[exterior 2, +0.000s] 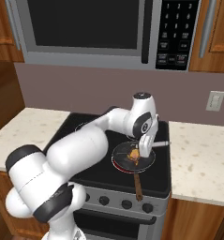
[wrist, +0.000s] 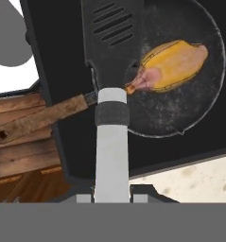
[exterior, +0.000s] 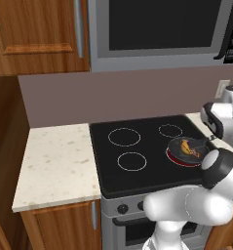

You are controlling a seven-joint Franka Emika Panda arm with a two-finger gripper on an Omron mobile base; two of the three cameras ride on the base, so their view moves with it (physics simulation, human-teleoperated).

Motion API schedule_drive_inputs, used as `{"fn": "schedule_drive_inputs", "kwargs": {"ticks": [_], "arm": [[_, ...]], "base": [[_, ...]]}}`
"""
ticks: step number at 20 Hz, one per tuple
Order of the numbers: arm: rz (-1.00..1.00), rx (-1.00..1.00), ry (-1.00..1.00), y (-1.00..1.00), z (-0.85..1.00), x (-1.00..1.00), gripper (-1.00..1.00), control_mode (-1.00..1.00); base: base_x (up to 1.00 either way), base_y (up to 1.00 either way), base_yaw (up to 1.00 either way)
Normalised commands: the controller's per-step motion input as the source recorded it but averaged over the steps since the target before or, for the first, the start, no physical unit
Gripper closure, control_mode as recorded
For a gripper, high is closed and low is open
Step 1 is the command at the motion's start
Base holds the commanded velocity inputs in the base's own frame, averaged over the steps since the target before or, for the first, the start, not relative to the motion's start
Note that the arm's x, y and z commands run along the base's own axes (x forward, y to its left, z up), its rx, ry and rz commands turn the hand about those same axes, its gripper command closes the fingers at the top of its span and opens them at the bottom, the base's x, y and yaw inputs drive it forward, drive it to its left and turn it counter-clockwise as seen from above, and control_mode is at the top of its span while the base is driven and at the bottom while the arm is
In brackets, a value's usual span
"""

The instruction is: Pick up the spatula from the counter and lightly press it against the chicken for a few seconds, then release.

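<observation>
Left base view: the pan (exterior: 177, 149) with the chicken (exterior: 187, 146) sits on the stove's (exterior: 147, 177) front right burner, its near and right edges hidden behind the arm's dark joint. Right base view: the gripper (exterior 2: 142, 150) hangs low over the pan and covers part of the chicken; the spatula (exterior 2: 161, 143) shows as a thin grey handle poking out to the right, blade hidden under the hand. Hand view: the jaws are clamped on the spatula's grey handle, the black slotted blade lies over the pan's rim just beside the chicken's narrow end, its tip is cut off at the frame edge, and actual contact is impossible to tell.
</observation>
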Motion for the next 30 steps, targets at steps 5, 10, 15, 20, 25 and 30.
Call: {"fn": "schedule_drive_inputs", "kwargs": {"ticks": [5,10,15,20,25,30], "arm": [[0.0,0.0,0.0,-0.02,-0.02,0.16,1.0,-1.0],[0.0,0.0,0.0,-0.05,-0.11,0.14,1.0,-1.0],[0.0,0.0,0.0,-0.05,-0.17,0.14,1.0,-1.0],[0.0,0.0,0.0,-0.08,-0.16,0.14,1.0,-1.0],[0.0,0.0,0.0,-0.1,-0.14,0.19,1.0,-1.0],[0.0,0.0,0.0,-0.05,-0.12,0.22,1.0,-1.0]], "base": [[0.0,0.0,0.0],[0.0,0.0,0.0],[0.0,0.0,0.0],[0.0,0.0,0.0],[0.0,0.0,0.0],[0.0,0.0,0.0]]}}
